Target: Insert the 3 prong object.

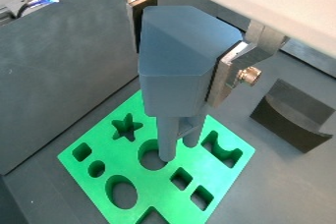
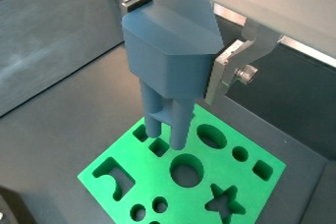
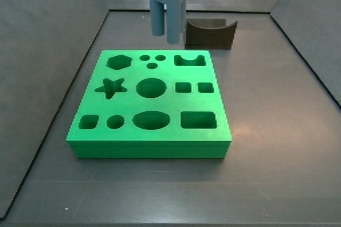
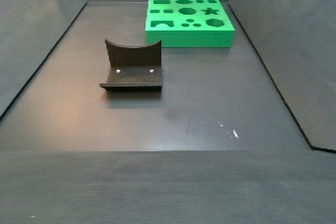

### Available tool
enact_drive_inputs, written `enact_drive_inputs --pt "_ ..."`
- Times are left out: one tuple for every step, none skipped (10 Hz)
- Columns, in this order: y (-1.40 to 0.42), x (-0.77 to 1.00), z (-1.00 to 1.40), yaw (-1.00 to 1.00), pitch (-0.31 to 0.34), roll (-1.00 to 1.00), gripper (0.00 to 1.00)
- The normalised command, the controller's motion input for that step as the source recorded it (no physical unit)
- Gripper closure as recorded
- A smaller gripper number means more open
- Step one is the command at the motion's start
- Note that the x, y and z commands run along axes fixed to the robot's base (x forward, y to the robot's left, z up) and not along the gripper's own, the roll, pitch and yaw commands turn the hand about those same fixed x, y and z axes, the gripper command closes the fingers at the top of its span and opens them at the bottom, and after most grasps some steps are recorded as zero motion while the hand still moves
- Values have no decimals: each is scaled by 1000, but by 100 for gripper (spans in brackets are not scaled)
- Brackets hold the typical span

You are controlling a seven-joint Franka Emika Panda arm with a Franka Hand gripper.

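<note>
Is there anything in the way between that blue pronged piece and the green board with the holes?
Nothing visible. The gripper holds the blue pronged piece just above the green board, prongs pointing down, with only open air beneath them. The dark fixture stands on the floor beside the board, clear of the path.

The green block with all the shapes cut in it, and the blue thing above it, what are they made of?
The green block with shaped holes looks like plastic: even bright colour, smooth matte faces, crisp cut edges. The blue-grey three-prong piece also looks like plastic, dull and uniform, maybe printed; I cannot be sure. The robot's hand, above the block, grips it between silver plates that look like bare metal.
</note>
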Motion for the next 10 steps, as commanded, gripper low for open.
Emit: enact_drive_inputs --pt "3 49 -471 -1000 -44 0 100" --pt "226 0 -540 -854 -27 0 100" --pt "494 -143 -580 -554 -47 0 100" --pt "769 -340 -509 -211 -106 61 100" --pt "791 -386 -423 -143 -131 121 100" --pt "626 -337 -406 -229 -113 209 100" --pt "454 -160 -409 0 -43 136 100" --pt "354 0 -406 586 -37 51 100" --pt "200 129 -263 617 0 59 100" --pt "0 0 -237 257 0 0 100"
